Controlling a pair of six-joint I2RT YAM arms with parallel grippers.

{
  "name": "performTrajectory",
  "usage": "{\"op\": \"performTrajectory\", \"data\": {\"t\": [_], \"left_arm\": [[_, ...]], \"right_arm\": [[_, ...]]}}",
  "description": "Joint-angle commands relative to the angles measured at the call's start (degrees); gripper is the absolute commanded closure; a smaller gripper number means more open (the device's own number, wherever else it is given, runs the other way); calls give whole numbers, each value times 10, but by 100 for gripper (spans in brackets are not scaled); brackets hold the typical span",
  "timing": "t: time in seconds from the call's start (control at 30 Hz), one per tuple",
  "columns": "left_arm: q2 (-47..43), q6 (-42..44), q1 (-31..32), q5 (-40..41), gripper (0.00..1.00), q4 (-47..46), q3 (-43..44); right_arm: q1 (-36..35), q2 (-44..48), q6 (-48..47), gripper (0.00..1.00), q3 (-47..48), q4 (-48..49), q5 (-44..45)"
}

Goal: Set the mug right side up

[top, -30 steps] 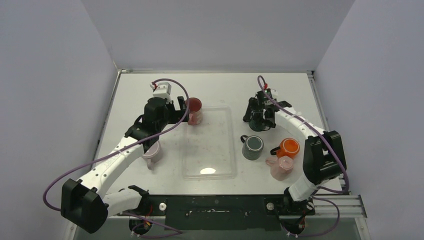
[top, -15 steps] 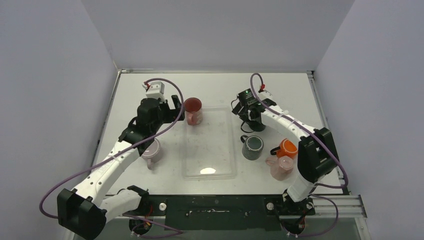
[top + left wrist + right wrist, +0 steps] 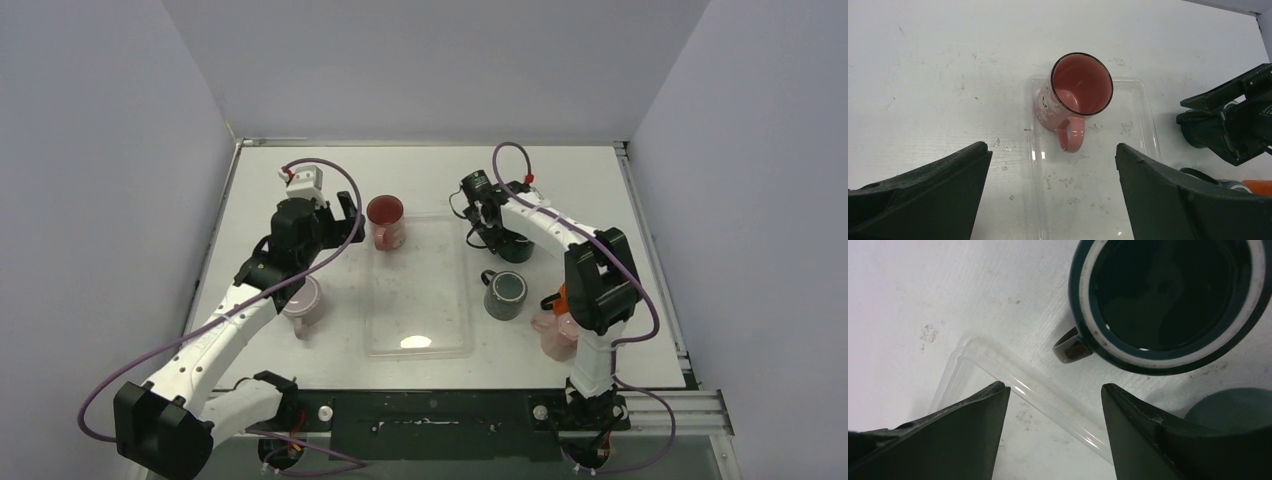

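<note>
Pale walls close in a white table, and from above the left gripper hangs released with a dark-rimmed pink ceramic mug just ahead of its tips, in a corner of a clear plastic tray. The right gripper hovers spread just beside a dark green ceramic mug. Further toward that arm's base stand a grey mug, a pale pink mug and an orange mug that the arm mostly hides. Another pale mug is half covered by the left arm. From the left wrist, the black fingers stand wide apart, touching nothing. The pink mug sits ahead between them with its axis upright, mouth up and handle pointing back toward the gripper. From the right wrist, its fingers are likewise apart and empty. The green mug lies ahead and to the right of the gap, mouth down, with its far edge cut off by the frame. I see the green mug inverted, so it is still to be righted. Each arm is nearest its own mug.
</note>
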State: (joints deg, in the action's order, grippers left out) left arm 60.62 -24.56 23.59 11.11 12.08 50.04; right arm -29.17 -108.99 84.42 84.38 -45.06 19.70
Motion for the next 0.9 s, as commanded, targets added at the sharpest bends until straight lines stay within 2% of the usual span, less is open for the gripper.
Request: {"op": "performTrajectory", "data": {"t": [0.0, 0.27, 0.57, 0.87], "left_arm": [[-7, -7, -5, 0, 4, -1, 6], [-4, -15, -9, -4, 4, 7, 7], [10, -21, -10, -10, 4, 0, 11], [19, -24, -11, -12, 4, -10, 9]], "right_arm": [[25, 2, 44, 31, 10, -22, 5], [47, 4, 32, 31, -7, -21, 7], [82, 54, 12, 31, -75, -19, 16], [110, 85, -69, 30, -97, -1, 34]]}}
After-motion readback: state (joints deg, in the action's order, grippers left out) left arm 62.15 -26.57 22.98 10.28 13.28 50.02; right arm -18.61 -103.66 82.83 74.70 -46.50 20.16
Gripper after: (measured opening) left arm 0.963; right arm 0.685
